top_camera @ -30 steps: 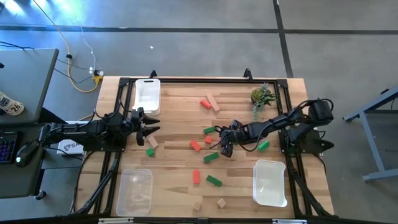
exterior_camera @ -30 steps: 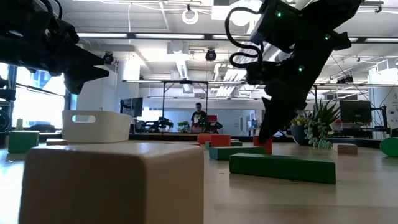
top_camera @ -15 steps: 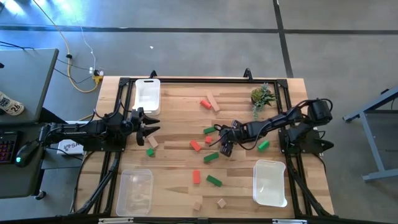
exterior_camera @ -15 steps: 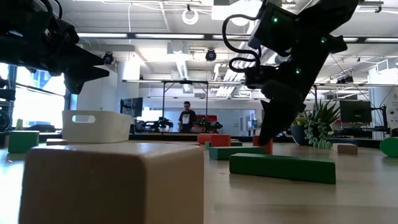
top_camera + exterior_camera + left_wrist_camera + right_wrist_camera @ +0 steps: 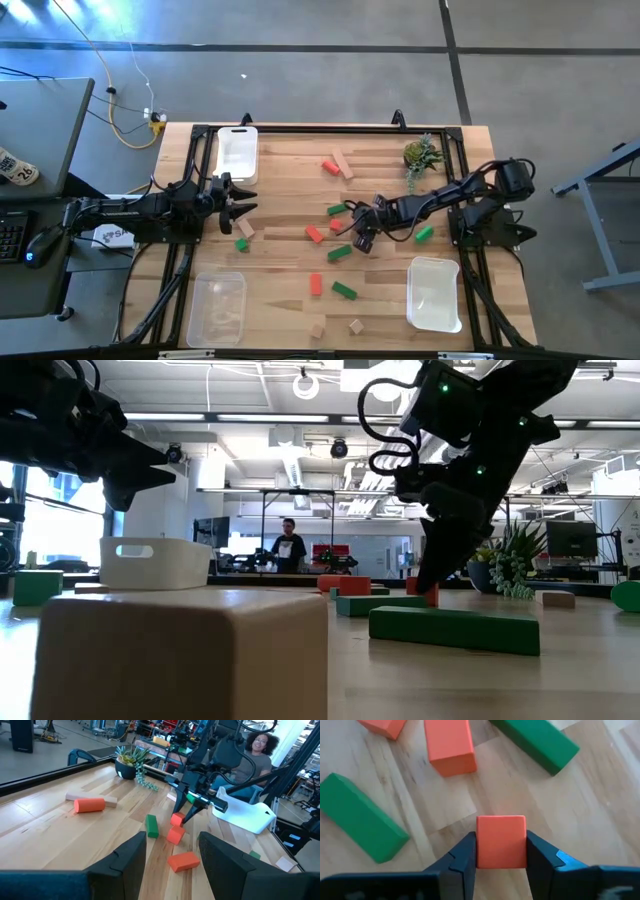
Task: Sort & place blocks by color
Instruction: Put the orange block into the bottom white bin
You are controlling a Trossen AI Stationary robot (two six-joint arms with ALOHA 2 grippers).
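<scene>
Blocks lie scattered over the middle of the table (image 5: 290,200), red, green and tan, and one red cube (image 5: 501,842) sits between the jaws of the right gripper (image 5: 362,238), which are clamped on its two opposite flat sides. This cube is just beside a red bar (image 5: 449,746) and between two green bars (image 5: 361,817). I judge it is light, stiff painted wood, so it will not bend or break, but its smooth faces can slip if the hold is off centre. The best hold is across the parallel faces, near the middle, as now. The left gripper (image 5: 240,207) waits well apart from the cube, near the table's left edge, with its jaws apart.
</scene>
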